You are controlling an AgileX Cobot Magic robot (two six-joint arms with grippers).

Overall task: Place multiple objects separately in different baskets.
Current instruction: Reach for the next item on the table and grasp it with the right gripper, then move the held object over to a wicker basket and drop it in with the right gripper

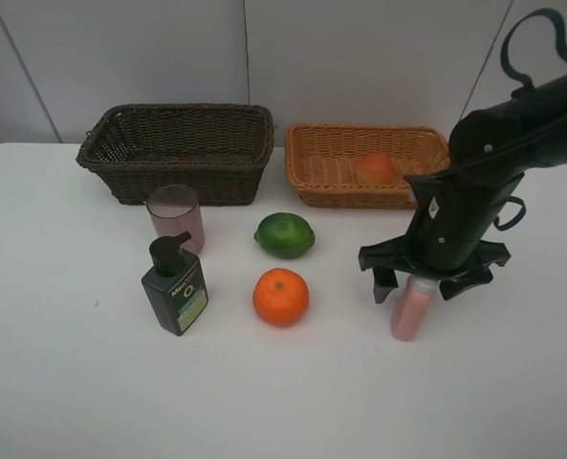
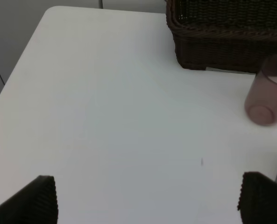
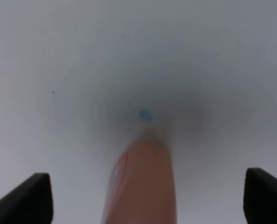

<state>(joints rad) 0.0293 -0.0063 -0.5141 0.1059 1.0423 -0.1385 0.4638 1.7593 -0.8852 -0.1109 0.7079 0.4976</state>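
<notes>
1. The pink bottle [image 1: 409, 311] is on the right half of the desk [image 1: 73, 363], about midway between its far and near edges. Its white cap is visible between the right jaws.
2. The right jaws stand wide on either side of the bottle. The right wrist view shows a clear gap on each side, so they are not gripping it. There the bottle is a blurred pink shape, and a small blue spot on the desk past it cannot be identified.
3. The left jaws show only in the left wrist view, as two dark tips cut off by the picture's edge. They are wide apart over bare desk near its left edge, with nothing between them.
4. The dark brown basket [image 1: 187, 182] sits by the far edge, left of middle. Its inside is shadowed.
5. The light orange-tan basket [image 1: 350, 196] sits just beside it, toward the right. The peach [image 1: 377, 168] lies inside, partly hidden by the front wall.
6. The translucent pink cup [image 1: 176, 218] stands just in front of the dark basket.
7. The dark green pump bottle [image 1: 175, 287] is just nearer than the cup. Its label is too small to read.
8. The lime [image 1: 285, 234] and the orange [image 1: 281, 296] lie near the middle of the desk, close together but apart.
</notes>
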